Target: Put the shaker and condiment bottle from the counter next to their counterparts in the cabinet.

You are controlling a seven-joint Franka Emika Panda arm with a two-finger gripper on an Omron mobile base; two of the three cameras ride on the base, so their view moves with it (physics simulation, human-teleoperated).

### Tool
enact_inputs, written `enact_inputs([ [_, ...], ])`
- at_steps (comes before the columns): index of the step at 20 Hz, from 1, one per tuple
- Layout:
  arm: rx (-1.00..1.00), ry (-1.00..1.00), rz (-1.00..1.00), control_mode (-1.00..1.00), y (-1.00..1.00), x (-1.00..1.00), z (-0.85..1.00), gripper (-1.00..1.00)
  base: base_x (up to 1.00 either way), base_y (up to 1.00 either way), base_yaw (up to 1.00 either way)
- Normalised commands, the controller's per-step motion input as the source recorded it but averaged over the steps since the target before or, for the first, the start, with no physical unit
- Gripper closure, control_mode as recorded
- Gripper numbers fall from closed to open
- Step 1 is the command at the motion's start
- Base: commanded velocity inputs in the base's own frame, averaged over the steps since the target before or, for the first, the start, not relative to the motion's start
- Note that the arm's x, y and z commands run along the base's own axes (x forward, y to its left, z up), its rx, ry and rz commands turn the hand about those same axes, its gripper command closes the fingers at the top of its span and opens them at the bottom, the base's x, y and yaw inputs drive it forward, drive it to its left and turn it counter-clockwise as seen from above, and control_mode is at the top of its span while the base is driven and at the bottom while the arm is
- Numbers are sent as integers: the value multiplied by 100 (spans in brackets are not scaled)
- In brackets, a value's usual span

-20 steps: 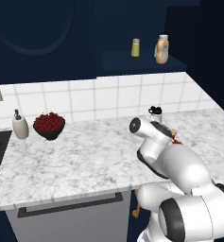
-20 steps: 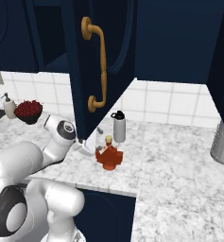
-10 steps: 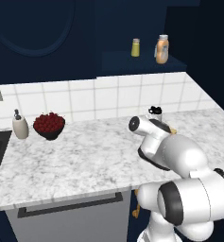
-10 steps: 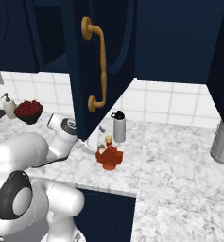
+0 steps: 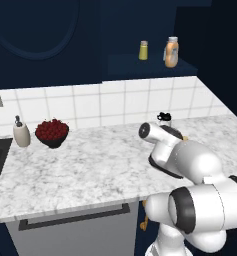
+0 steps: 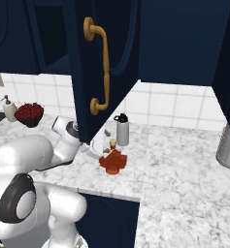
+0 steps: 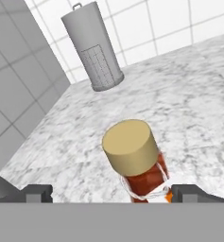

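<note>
The condiment bottle point(image 7: 146, 177), squat and deep red with a tan stopper point(image 7: 130, 145), stands upright on the marbled counter point(image 6: 174, 164). It also appears beside the open cabinet door as the condiment bottle point(image 6: 113, 161). My gripper point(image 7: 112, 194) is open and low, one fingertip point(image 7: 38, 193) on each side of the bottle's body, apart from it. My gripper point(image 6: 105, 147) reaches in from the left of the bottle. The yellow shaker point(image 5: 143, 50) stands on the cabinet shelf point(image 5: 140, 65), left of the pale orange bottle point(image 5: 171, 52).
A taller grey water bottle with a black top point(image 6: 122, 130) stands just behind the red bottle. The open navy door with a gold handle point(image 6: 101, 72) hangs above my hand. A grey canister point(image 6: 228, 147) is at the right. A cherry bowl point(image 5: 52, 133) and soap dispenser point(image 5: 21, 132) sit far left.
My arm has moved right toward the red bottle, so the hand now straddles it. The bottle has shifted slightly to the right; the shelf items have not moved. The jaws have stayed wide.
</note>
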Motion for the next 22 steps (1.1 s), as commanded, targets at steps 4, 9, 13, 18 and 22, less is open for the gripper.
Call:
enact_inputs([
  [4,0,0,0,-100,-13,0,-1,-100,0,0,0],
  [9,0,0,0,-100,-1,0,-1,-100,0,0,0],
  [13,0,0,0,-100,0,0,0,-100,0,0,0],
  [18,0,0,-1,-100,0,0,0,-100,0,0,0],
  [22,0,0,-2,-100,0,-5,0,-100,0,0,0],
])
